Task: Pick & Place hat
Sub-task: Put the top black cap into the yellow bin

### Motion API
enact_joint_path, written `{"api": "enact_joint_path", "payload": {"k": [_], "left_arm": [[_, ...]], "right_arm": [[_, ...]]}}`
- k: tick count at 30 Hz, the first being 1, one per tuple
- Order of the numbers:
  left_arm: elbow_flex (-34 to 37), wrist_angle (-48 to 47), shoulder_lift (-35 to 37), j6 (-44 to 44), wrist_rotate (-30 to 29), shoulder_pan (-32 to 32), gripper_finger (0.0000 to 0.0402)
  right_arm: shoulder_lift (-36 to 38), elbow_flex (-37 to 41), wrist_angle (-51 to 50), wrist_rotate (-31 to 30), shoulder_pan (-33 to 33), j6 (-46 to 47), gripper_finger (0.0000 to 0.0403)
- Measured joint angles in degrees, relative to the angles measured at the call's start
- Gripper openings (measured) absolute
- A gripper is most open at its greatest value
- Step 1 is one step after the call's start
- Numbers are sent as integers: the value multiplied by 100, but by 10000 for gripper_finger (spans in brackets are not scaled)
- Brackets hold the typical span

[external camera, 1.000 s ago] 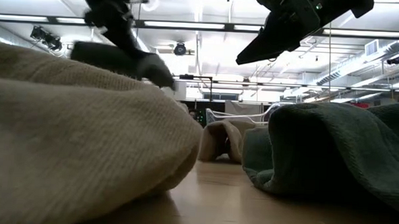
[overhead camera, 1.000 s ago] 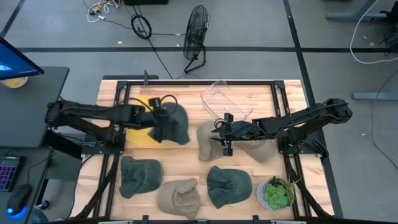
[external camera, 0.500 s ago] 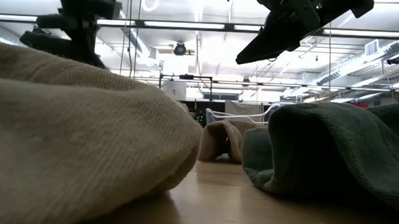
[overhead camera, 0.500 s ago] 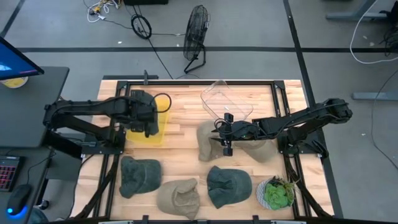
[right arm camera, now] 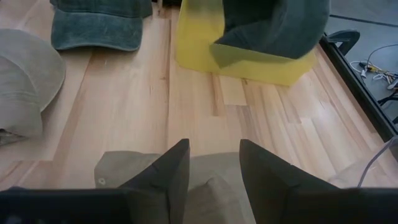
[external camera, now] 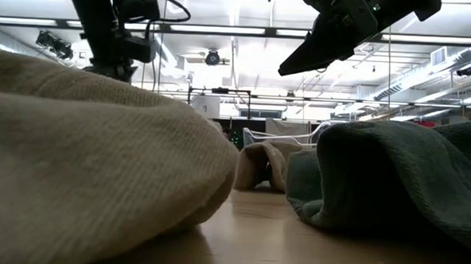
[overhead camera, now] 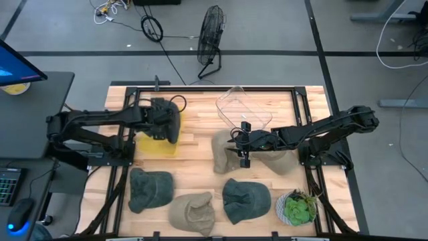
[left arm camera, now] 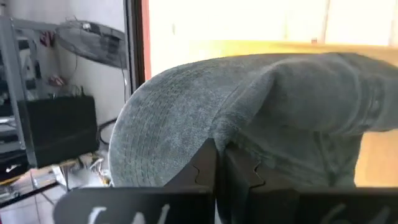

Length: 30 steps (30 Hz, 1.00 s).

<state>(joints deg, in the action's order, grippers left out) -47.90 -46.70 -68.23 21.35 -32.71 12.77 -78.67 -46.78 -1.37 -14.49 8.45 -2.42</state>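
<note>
**Operator:** Grip status, left arm first?

**Technician:** Left gripper (left arm camera: 219, 163) is clamped on the dark grey hat (left arm camera: 249, 112); the wrist view shows both fingers pressed together with a fold of fabric between them. The hat hangs over the yellow bin (overhead camera: 155, 144) at the table's back left. Right gripper (right arm camera: 214, 165) hovers with its fingers spread above a tan hat (overhead camera: 224, 152) near the table's middle, holding nothing.

**Operator:** Handling properties?

**Technician:** Judged soft and light: the crown sags and creases around the pinch. The cloth should not slip readily, but it will drape and swing. A pinch at a crown fold or the brim edge is the likely best hold; a flat crown offers little to grasp.

**Operator:** View differences?

**Technician:** The high view (overhead camera: 166, 120) places the hat over the bin, yet hides the fingers. The left wrist view shows the clamp and a strip of the bin. The right wrist view (right arm camera: 273, 28) shows the hat's lower edge dipping inside the bin wall. The low view shows only the arm (external camera: 112, 31) raised behind a near tan hat (external camera: 83, 165).
</note>
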Motion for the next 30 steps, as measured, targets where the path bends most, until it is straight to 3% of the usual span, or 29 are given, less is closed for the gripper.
{"api": "enact_joint_path", "payload": {"k": [6,16,23,30], "left_arm": [[570,321,0,-708,695,352,20],[1320,1548,0,-439,719,819,77],[1350,1992,0,-569,410,1032,152],[770,1440,4,-570,115,609,192]], "right_arm": [[0,0,0,-2,0,-1,146],[0,0,0,1,-2,46,146],[0,0,4,0,0,76,146],[0,0,4,-1,-1,203,146]]}}
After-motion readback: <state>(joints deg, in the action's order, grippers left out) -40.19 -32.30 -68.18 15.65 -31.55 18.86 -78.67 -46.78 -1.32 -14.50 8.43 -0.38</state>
